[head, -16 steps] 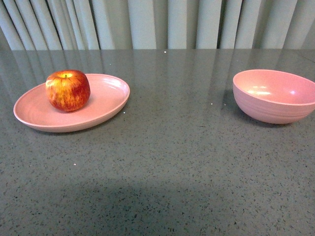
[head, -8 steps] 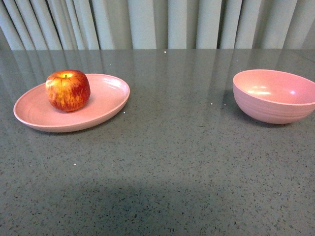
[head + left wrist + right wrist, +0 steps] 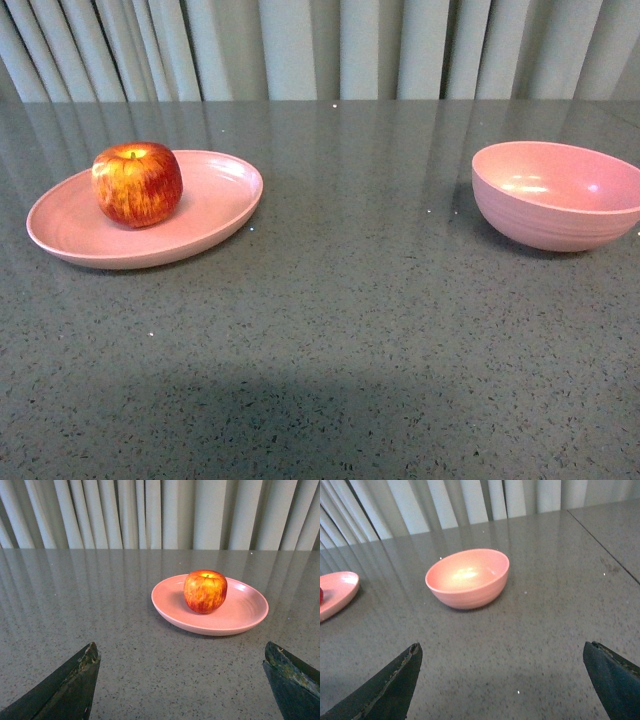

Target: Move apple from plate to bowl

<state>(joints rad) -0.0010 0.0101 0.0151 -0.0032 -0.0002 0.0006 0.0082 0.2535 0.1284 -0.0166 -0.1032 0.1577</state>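
A red apple (image 3: 137,183) with yellow streaks rests on the shallow pale-pink plate (image 3: 215,205) at the left of the table. The deep pink bowl (image 3: 556,194) stands empty at the right. Neither arm shows in the front view. In the left wrist view the apple (image 3: 205,591) sits on the plate (image 3: 245,611) well ahead of my open left gripper (image 3: 181,652), whose jaws stand wide apart over bare table. The right wrist view has the bowl (image 3: 468,578) ahead of my open right gripper (image 3: 502,650), with nothing between its fingers, and the plate's edge (image 3: 337,592) at the side.
A dark grey speckled table (image 3: 340,330) carries the plate and bowl, with a wide stretch of bare top between them. Pale pleated curtains (image 3: 320,45) hang behind the far edge. A seam (image 3: 600,542) runs across the tabletop beyond the bowl.
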